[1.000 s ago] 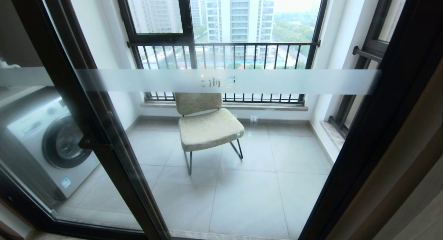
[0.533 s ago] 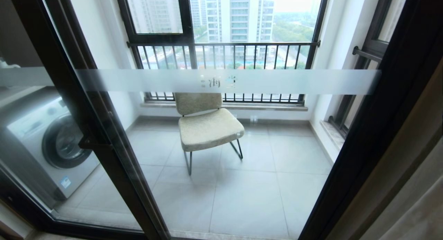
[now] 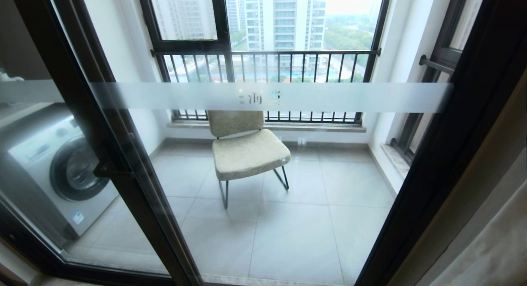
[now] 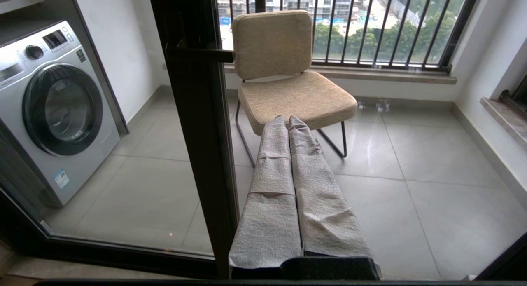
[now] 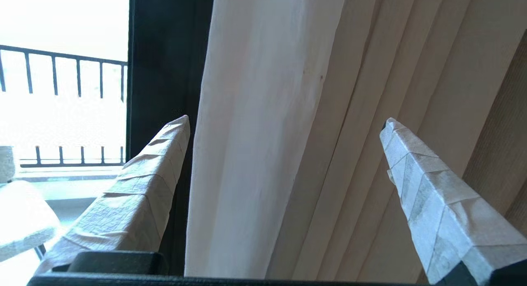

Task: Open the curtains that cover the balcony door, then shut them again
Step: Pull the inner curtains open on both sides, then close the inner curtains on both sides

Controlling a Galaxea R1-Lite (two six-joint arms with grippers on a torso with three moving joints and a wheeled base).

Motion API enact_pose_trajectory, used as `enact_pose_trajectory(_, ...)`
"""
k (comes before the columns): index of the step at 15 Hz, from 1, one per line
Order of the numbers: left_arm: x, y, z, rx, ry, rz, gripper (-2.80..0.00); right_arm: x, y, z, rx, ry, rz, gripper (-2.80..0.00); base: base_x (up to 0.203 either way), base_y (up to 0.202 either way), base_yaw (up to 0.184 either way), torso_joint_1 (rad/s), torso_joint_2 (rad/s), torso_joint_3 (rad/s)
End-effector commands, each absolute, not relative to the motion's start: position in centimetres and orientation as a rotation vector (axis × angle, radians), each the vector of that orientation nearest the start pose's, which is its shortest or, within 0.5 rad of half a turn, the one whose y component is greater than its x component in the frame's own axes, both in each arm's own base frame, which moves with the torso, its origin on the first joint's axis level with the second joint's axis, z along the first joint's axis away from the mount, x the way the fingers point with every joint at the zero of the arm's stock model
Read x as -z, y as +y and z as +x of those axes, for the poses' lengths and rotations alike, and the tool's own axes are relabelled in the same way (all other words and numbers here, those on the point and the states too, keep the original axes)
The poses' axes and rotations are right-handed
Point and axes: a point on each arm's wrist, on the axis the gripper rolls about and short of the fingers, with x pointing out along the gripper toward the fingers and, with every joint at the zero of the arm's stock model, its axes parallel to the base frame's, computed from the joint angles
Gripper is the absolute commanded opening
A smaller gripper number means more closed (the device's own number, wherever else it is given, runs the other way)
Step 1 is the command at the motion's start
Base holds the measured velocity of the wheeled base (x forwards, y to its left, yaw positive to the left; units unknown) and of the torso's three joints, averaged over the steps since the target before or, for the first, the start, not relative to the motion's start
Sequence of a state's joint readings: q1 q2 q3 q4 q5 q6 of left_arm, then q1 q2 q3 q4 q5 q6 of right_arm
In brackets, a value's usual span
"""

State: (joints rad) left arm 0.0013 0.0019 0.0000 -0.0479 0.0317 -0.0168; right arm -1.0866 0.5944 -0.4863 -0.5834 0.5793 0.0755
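The balcony door fills the head view; its black frame runs as a slanted post on the left and a thicker post on the right, and a frosted band with small characters crosses the glass; a black handle juts from the left post. The curtains are gathered at the far right edge, pale cream folds against a beige strip beside the right post, leaving the glass uncovered.

Through the glass a beige chair stands on grey floor tiles, facing into the room; behind it a black-framed window with railing bars looks out on tower blocks; a washing machine sits at the left, behind the left glass panel.

Neither arm shows in the head view. The left gripper points toward the chair from the near side of the glass, its cloth-wrapped fingers pressed together with nothing between them; the door's left post rises just beside it. The right gripper is at the curtains by the right post; its fingers are spread wide, one in front of the black frame, the other before the beige folds; the white see-through panel hangs in the gap between them, and neither finger is seen pressing on the fabric.
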Motion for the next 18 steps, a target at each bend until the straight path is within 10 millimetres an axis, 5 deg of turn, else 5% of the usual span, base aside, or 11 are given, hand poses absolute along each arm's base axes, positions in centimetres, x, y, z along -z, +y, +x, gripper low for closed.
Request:
enact_pose_trajectory(1,-8.0,0.1,-2.3,-0.033,-0.046,-0.019,-2.8,-27.0,-0.2,1.5,0.476,-0.371,-0.319,0.0,0.0,0.0,0.0,0.0,0.0,0.0)
enact_pose_trajectory(8,-8.0,0.1,-2.3,-0.033,-0.046,-0.019,-2.8,-27.2,2.0,-0.1,0.293,-0.458,-0.457,0.0,0.0,0.0,0.0,0.0,0.0,0.0)
enact_pose_trajectory(9,-8.1,0.1,-2.3,-0.033,-0.048,-0.018,-2.8,-27.2,2.2,-0.3,0.278,-0.467,-0.471,-2.8,0.0,0.0,0.0,0.0,0.0,0.0)
enact_pose_trajectory(18,-8.1,0.1,-2.3,-0.033,-0.048,-0.019,-2.8,-26.6,1.2,0.2,0.143,-0.449,-0.434,-2.8,0.0,0.0,0.0,0.0,0.0,0.0)
